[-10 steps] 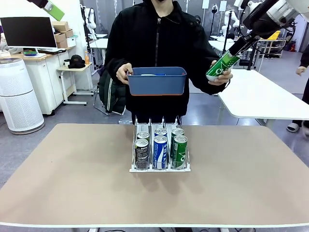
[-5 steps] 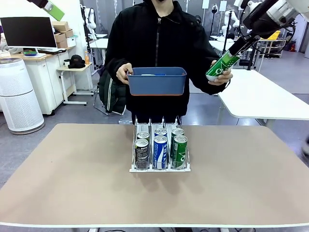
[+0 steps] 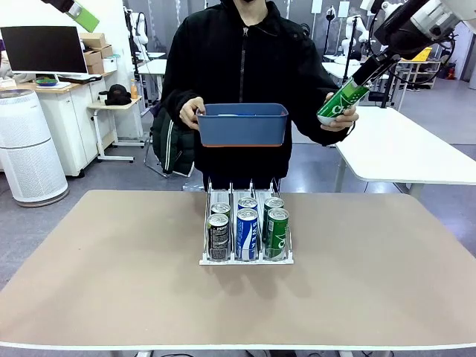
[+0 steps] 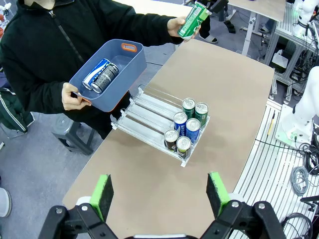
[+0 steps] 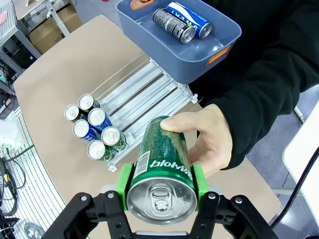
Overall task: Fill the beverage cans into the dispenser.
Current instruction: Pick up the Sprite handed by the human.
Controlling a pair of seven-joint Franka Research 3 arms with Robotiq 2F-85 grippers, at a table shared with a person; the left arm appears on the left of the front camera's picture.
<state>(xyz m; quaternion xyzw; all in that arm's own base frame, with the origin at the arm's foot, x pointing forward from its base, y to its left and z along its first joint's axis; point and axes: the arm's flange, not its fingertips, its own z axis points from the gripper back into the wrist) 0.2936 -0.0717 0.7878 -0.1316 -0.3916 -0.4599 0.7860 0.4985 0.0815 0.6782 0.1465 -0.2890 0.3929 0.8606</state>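
- The tabletop [image 3: 111, 282] lies far below both pairs of fingers. It carries the dispenser [image 4: 149, 107] near its middle, well apart from the right fingers [image 5: 198, 180].
- A person stands at the far side and holds a blue bin [image 3: 242, 125] in one hand. It is above the back end of the dispenser, lower than the right fingers and to their side. Two spare cans [image 5: 182, 22] lie in it.
- The dispenser has three lanes. Six cans [image 3: 247, 232] stand upright at the front end, two in each lane, and the back part of each lane is free.
- The left fingers [image 4: 103, 194] stand wide and hold nothing. They look down on the dispenser from high above.
- The right fingers are closed on a green can [image 5: 162, 164] near its top, one pad on each side. The person's other hand [image 5: 212, 142] grips the body of the same can just beyond the fingers.
- I judge that the step in hand is the handover of this can. The grip should be firm, and the pull should wait until the hand lets go.
- The can then probably goes behind the green cans, upright between the dividers, on a path that passes clear of the bin.
- It is better to release it low, so that it does not tip.
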